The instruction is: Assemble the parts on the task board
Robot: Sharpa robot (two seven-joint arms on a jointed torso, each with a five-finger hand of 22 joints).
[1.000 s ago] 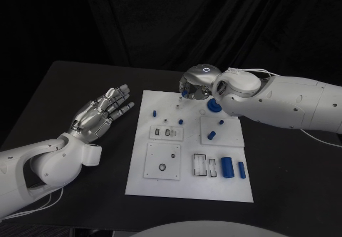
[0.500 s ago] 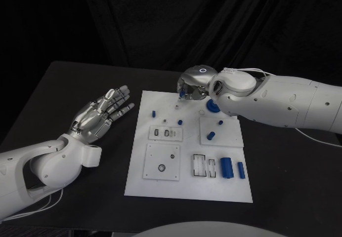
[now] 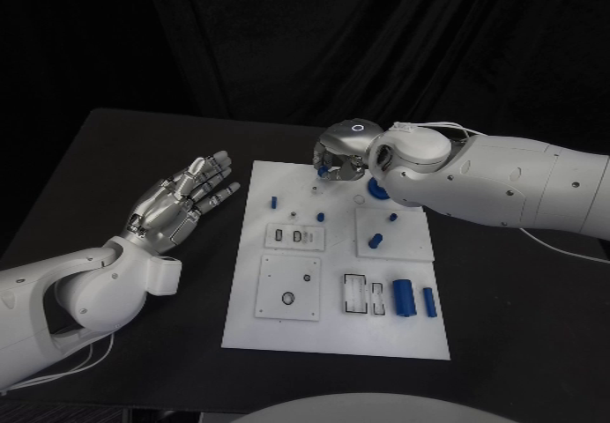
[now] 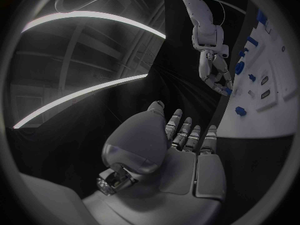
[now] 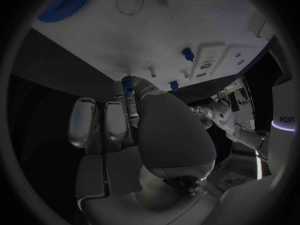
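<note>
Black counter (image 3: 152,141) carries the white task board (image 3: 331,330). My right robot hand (image 3: 341,159) pinches a small blue part (image 5: 127,82) over the board's far edge; my left robot hand (image 3: 184,201) lies open beside it. I judge most parts unassembled.

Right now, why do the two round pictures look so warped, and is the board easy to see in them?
Head view: evenly lit, the white board crisp against the black table. Left wrist view: fisheye bends the board's edge, bright light strips arc overhead, and the left hand sits dim. Right wrist view: the right hand is in shadow and the board curves too.
</note>
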